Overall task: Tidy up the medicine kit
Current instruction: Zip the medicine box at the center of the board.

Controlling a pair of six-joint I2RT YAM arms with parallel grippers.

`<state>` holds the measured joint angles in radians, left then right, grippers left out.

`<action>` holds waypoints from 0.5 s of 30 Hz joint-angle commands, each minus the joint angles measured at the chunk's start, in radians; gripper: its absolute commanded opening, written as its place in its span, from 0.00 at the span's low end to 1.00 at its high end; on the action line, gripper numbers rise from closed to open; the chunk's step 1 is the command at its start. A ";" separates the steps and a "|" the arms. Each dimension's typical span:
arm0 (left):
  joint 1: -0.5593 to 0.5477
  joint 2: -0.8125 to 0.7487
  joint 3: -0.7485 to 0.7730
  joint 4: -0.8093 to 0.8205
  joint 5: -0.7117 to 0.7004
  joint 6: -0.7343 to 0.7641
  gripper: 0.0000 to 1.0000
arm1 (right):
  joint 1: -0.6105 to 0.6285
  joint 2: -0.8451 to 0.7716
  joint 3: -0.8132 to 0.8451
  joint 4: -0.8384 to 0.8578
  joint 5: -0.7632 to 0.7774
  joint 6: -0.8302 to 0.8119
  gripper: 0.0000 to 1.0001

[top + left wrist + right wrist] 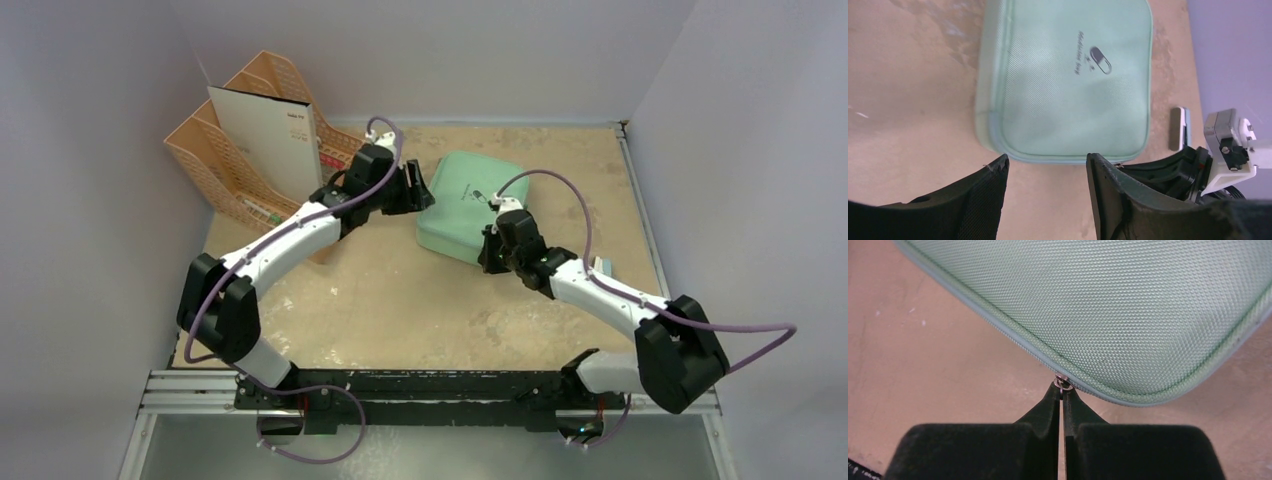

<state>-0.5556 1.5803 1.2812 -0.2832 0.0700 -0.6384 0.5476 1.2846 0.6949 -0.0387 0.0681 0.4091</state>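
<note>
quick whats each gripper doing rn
left gripper: open, holding nothing
right gripper: closed on the zipper pull of the medicine kit

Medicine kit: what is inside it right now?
Nothing inside shows: the medicine kit lies closed, only its mint lid with a capsule logo visible. The right gripper pinches the zipper pull.

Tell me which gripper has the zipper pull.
The right gripper: its fingers are shut on the small metal zipper pull at the kit's edge. The left gripper is open beside the kit, holding nothing.
</note>
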 commanded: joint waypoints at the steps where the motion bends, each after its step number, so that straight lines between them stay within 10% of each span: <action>1: -0.034 0.002 -0.111 0.127 0.029 -0.142 0.57 | 0.064 -0.005 0.069 0.118 -0.026 0.024 0.00; 15: -0.069 0.134 -0.207 0.351 0.104 -0.307 0.57 | 0.141 0.020 0.075 0.145 0.028 0.097 0.00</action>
<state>-0.6182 1.6829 1.0874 -0.0799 0.1509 -0.8879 0.6834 1.3098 0.7223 0.0139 0.0784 0.4938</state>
